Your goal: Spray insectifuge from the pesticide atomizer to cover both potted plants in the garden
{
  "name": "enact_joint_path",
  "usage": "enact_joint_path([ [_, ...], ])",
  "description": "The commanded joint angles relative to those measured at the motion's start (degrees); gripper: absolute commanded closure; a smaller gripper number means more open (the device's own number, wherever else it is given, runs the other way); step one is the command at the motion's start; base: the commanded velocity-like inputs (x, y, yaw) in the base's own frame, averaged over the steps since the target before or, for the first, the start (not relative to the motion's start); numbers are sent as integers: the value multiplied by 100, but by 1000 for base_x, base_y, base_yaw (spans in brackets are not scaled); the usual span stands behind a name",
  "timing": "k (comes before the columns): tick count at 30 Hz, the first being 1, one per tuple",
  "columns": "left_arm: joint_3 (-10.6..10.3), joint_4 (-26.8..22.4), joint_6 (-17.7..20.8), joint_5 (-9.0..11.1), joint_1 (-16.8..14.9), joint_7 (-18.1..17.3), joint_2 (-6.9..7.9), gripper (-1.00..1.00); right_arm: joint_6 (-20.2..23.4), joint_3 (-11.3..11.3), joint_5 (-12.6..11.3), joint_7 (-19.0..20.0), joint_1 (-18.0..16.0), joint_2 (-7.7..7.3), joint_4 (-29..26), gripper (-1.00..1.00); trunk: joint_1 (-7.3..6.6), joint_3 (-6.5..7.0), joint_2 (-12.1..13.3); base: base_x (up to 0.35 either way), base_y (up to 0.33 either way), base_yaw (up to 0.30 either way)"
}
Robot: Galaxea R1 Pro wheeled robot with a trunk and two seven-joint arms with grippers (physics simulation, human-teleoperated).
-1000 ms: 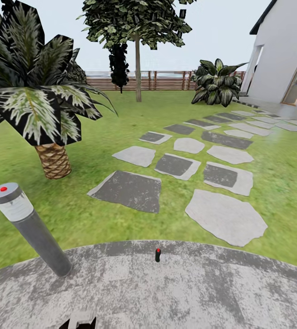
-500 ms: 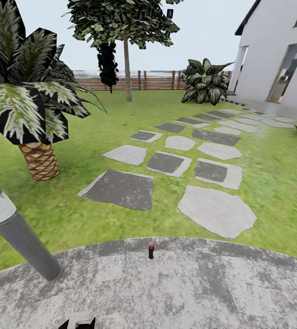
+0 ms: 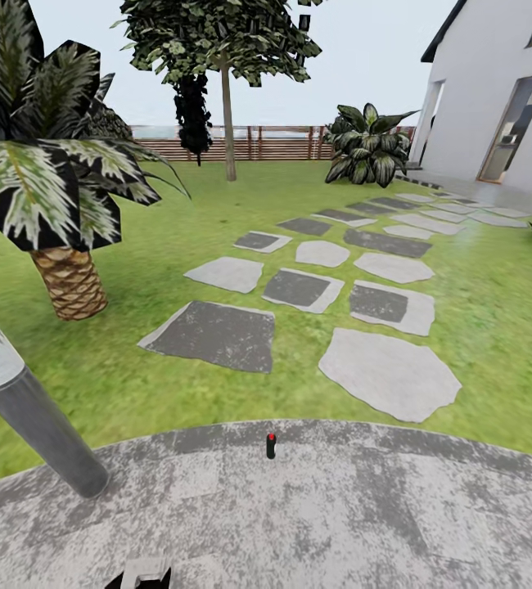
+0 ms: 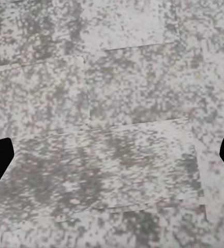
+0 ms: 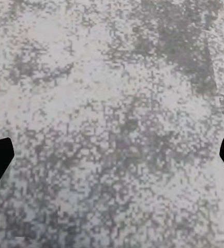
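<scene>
Pesticide atomizer: small dark upright bottle with a red top, standing on the mottled grey patio close to its curved far edge, at about 12 o'clock from the robot. Too small in the head view to make out a label or trigger, so the identification is likely rather than certain.

Lawn begins just beyond the patio edge. Stepping stones run from 12 toward 1 o'clock, up to the white house. Grey bollard lamp leans at 10 o'clock, its base on the patio rim. Palm with scaly trunk stands behind it on the grass. Slim tree and slat fence at far 12 o'clock; broad-leaved shrub beside the house.

Left gripper and right gripper: dark fingertips at opposite frame edges, spread wide, nothing between them, mottled concrete below.
</scene>
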Motion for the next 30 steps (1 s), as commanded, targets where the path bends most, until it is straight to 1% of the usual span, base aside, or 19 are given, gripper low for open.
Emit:
enact_joint_path([
  [1, 11, 5, -19, 2, -3, 0, -1, -100, -16, -3, 28, -3, -3, -1, 3, -100, 22, -23, -43, 0, 0, 0],
  [22, 11, 5, -19, 2, -3, -3, -1, -100, -2, -6, 1, 0, -3, -1, 3, -100, 483, -400, -885, 0, 0, -2],
  [25, 11, 5, -19, 2, -3, -5, -1, -100, 1, -10, -1, 2, -3, -1, 3, -100, 549, -454, -1006, 0, 0, -143],
  [30, 11, 3, -22, 0, -2, -5, -1, -100, 1, -14, -1, 3, -3, -1, 3, -100, 659, -544, -1206, 0, 0, -249],
])
